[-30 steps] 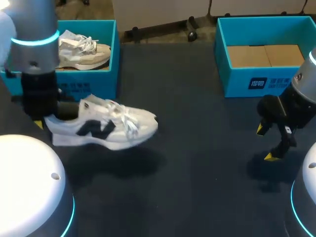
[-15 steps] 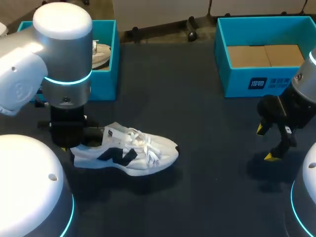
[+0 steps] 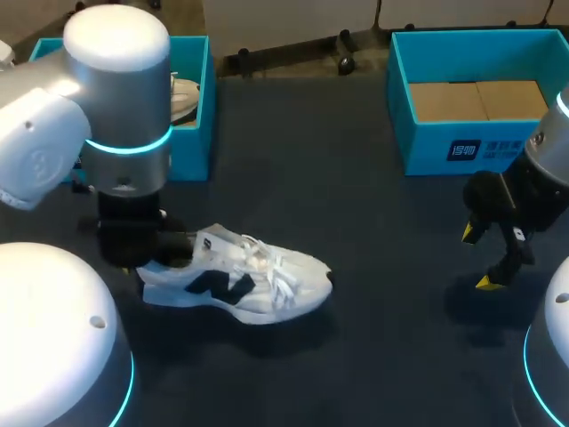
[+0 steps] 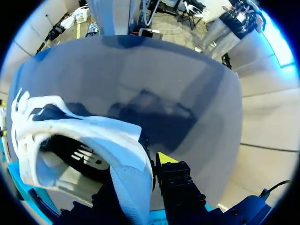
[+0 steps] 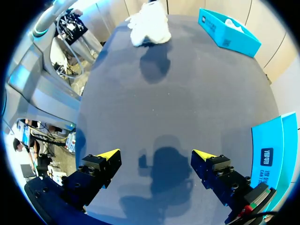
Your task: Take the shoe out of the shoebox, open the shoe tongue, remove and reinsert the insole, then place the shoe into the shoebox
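Left gripper [image 4: 136, 172] is pinching the heel collar of the white shoe [image 3: 240, 285]. The shoe is sitting outside the left shoebox [image 3: 197, 107], just in front of it, with its toe pointing toward the middle of the bench [image 3: 356, 178]. Whether the sole is resting on the bench cannot be confirmed. Right gripper [image 5: 157, 157] is hanging spread and empty, well apart at the right.

Assessment: the removal step is finishing. The next move calls for setting the shoe down steady, then bringing the right gripper across to lift the tongue.
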`<state>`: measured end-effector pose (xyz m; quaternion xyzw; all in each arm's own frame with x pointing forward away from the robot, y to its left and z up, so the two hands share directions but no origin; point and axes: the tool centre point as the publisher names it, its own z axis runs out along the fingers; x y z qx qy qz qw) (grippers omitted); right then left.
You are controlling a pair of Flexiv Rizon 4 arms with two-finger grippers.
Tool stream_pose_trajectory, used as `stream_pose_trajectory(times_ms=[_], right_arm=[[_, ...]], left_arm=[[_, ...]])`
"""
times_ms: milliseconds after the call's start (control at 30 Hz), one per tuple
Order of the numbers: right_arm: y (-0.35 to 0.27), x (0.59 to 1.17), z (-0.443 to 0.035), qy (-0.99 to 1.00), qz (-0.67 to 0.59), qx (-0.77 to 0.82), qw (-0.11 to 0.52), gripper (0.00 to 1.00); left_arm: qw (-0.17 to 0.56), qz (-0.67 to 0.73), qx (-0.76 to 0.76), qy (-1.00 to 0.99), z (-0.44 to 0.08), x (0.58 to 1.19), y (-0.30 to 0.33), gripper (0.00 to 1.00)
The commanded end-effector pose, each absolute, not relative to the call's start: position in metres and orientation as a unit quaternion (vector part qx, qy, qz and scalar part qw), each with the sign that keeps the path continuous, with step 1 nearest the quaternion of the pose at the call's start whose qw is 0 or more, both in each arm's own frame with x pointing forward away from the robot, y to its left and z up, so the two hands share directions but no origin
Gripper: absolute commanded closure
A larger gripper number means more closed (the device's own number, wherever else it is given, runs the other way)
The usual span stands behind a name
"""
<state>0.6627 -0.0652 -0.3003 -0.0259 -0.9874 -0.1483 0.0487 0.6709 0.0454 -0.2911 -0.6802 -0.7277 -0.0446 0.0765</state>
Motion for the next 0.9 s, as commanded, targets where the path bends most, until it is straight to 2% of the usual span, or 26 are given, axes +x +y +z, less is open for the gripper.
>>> stream_pose_trajectory(times_ms=[33,400,900], right_arm=[[-0.065,0.662,-0.301,-0.987,-0.148,-0.026,0.048,0.0],[-0.065,0.662,-0.301,-0.987,-0.148,-0.026,0.048,0.0],[-0.065,0.662,-0.301,-0.987,-0.148,-0.026,0.048,0.0]], left_arm=[[0.087,-0.055,-0.688,-0.718,-0.308,0.671,0.017,1.0],[0.092,-0.08,-0.698,-0.706,-0.339,0.68,-0.029,1.0],[0.072,-0.086,-0.703,-0.702,-0.357,0.68,-0.053,1.0]])
